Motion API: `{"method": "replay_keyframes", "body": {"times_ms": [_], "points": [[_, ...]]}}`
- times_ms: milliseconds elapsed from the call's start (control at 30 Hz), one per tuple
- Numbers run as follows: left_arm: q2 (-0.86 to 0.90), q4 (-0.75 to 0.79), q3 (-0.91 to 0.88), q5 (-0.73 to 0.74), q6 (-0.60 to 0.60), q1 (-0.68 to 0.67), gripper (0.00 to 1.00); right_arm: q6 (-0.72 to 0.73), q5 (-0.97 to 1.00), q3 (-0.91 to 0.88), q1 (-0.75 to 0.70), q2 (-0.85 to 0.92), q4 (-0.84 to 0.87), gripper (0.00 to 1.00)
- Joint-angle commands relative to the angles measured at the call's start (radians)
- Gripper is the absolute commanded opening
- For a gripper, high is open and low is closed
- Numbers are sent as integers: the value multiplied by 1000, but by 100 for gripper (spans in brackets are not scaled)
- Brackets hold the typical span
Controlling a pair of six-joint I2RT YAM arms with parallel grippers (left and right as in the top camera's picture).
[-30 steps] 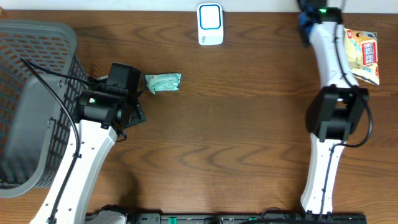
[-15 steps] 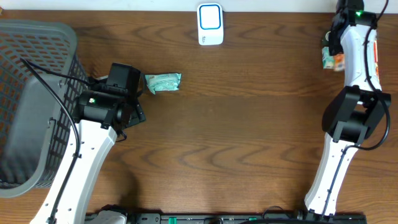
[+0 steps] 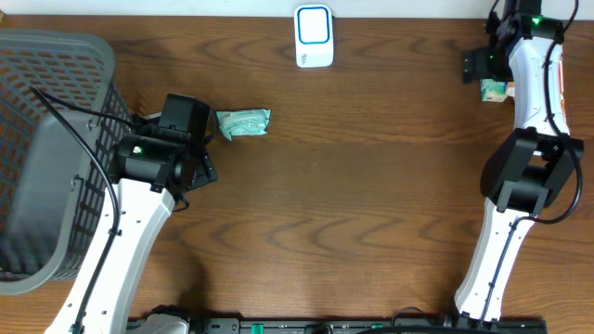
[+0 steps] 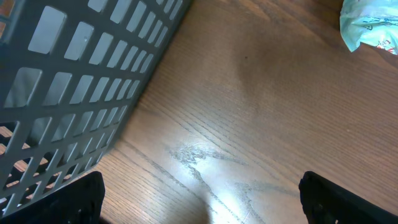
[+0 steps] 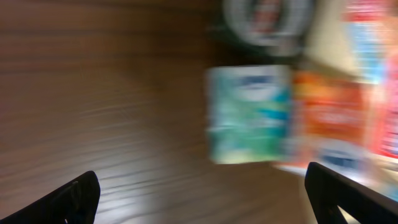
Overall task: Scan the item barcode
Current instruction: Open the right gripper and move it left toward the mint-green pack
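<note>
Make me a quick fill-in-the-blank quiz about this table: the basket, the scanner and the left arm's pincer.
1. The gray basket stands at the ____ end of the table.
2. The white scanner has a ____ border on its face.
3. The left pincer is ____ and holds nothing.
Missing words: left; blue; open.

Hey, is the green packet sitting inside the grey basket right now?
No, the green packet lies on the wooden table, outside the grey basket and to its right in the overhead view.

Wood table: basket, scanner, green packet, small packets.
</note>
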Motion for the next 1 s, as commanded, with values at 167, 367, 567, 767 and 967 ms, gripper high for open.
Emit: {"method": "replay_keyframes", "body": {"times_ms": [167,367,567,767,967], "points": [[-5,-3,3,-13,-5,5,98,18,-624,-7,77,-17,-70,99],[-5,-3,3,-13,-5,5,98,18,-784,-8,175,-17,-159,99],[-5,-3,3,-13,-5,5,98,27,-779,-13,323,-15,-130,99],[-5,-3,3,-13,-5,5,98,280,-648,-13,497,10,5,99],[-5,-3,3,-13,-5,5,98,515,-573,-13,612,40,72,99]]}}
